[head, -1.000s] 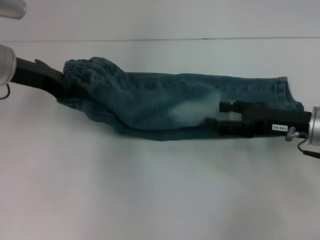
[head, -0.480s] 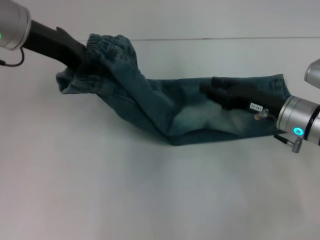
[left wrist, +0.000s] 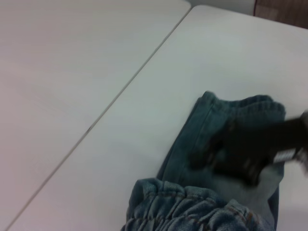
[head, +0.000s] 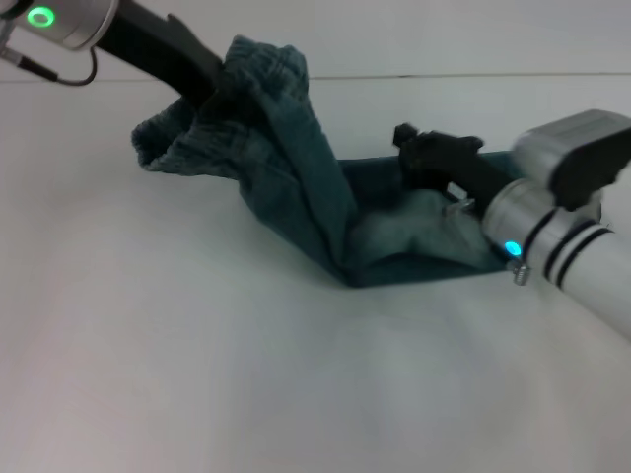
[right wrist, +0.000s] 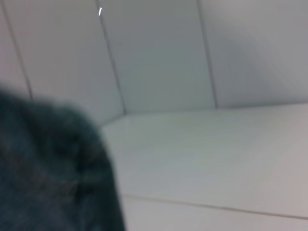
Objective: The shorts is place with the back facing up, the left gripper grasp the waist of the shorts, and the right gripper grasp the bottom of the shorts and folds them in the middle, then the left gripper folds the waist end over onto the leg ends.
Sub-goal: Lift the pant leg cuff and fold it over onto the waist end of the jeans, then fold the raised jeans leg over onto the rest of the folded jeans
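Observation:
The blue denim shorts [head: 296, 197] lie folded lengthwise on the white table [head: 246, 374]. Their waist end is lifted and draped toward the legs. My left gripper [head: 217, 89] is shut on the elastic waist [left wrist: 192, 214] and holds it up at the back left. The leg ends [left wrist: 236, 103] rest flat on the table. My right gripper [head: 409, 148] hovers just over the leg part, closing and holding nothing; it also shows as a dark blur in the left wrist view [left wrist: 240, 151]. Dark denim [right wrist: 48, 173] fills one side of the right wrist view.
A seam [head: 493, 75] runs across the table behind the shorts. In front of the shorts there is only white tabletop [head: 197, 394]. A panelled wall [right wrist: 159, 53] stands beyond the table.
My left gripper has risen and moved right, carrying the waist up and over toward the legs. My right gripper has moved across over the leg part and tilted up.

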Controlling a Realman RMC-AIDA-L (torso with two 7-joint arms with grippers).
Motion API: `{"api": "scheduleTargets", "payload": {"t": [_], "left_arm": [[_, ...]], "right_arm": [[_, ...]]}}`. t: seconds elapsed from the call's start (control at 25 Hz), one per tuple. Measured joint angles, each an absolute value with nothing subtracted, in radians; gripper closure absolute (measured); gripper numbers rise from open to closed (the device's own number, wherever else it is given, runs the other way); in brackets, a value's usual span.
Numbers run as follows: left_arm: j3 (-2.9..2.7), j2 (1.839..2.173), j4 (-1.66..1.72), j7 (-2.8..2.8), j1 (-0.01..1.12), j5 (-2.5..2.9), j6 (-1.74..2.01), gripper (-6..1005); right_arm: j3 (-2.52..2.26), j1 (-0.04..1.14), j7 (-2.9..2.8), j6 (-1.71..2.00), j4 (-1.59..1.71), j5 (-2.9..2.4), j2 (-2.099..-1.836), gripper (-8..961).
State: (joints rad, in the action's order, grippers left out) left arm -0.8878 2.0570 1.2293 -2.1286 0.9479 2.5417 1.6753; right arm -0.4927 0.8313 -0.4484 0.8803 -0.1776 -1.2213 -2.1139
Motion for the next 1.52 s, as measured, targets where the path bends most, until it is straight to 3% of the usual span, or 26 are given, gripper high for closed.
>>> {"api": "scheduleTargets", "payload": {"t": [0.12, 0.4, 0.96, 1.2, 1.52], "left_arm": [[-0.889, 2.057, 1.229, -2.13, 0.977, 2.542, 1.683, 813], [-0.89, 2.055, 1.23, -2.136, 1.021, 2.538, 1.707, 814], [-0.9, 2.065, 1.262, -2.143, 1.018, 2.542, 1.72, 816], [-0.918, 2.082, 1.268, -2.144, 0.994, 2.542, 1.734, 818], [-0.932, 2.117, 1.265, -2.133, 0.983, 2.54, 1.734, 817]], "right_arm": [[-0.486, 0.875, -0.401, 0.837, -0.208, -1.227, -2.117, 924], [-0.384, 0.969, -0.369, 0.749, -0.296, -1.398, -2.122, 921], [0.044, 0.971, -0.389, 0.619, -0.458, -1.958, -2.114, 922], [0.075, 0.924, -0.39, 0.613, -0.447, -1.982, -2.108, 923], [0.131, 0.766, -0.388, 0.701, -0.356, -1.982, -2.101, 924]]}}
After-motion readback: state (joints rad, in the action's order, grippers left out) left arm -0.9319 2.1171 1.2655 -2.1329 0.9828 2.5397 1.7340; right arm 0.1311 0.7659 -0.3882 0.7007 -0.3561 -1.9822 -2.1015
